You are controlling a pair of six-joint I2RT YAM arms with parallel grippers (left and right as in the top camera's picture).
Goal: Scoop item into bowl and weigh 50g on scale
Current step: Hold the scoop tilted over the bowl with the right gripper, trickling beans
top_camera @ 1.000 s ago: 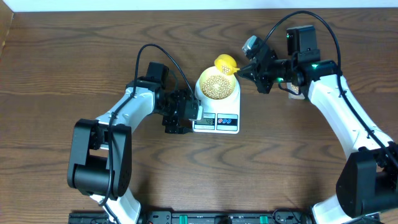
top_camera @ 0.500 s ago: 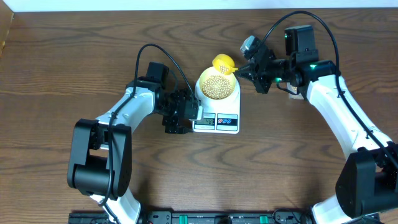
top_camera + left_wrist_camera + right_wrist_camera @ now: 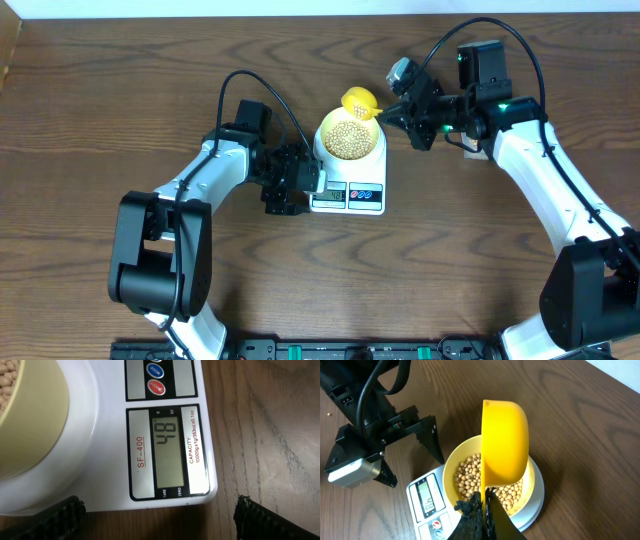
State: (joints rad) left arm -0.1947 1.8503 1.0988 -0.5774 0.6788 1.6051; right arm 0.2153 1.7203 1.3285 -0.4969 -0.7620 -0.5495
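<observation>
A: From overhead, where does everything sit?

B: The white flat kitchen scale (image 3: 348, 196) lies mid-table on the dark wooden tabletop (image 3: 100, 100). The small pale yellow-green bowl (image 3: 324, 140) stands on its platform, with the tan round beans (image 3: 349, 137) heaped inside. The right gripper (image 3: 388, 113) is clamped on the handle of a yellow plastic scoop (image 3: 361, 101) at the bowl's far rim. The left gripper (image 3: 303, 190) sits just beside the scale's display end, empty.

A: And the left wrist view?

B: Its jaws are spread wide either side of the grey digital display (image 3: 167, 452), which reads 48.

A: Nearly there, then. The right wrist?

B: The scoop hangs steeply tilted above the beans. I cannot tell whether it holds any. I'd tip out only a few beans at a time, keep the scoop off the bowl, and let the reading settle between pours.
</observation>
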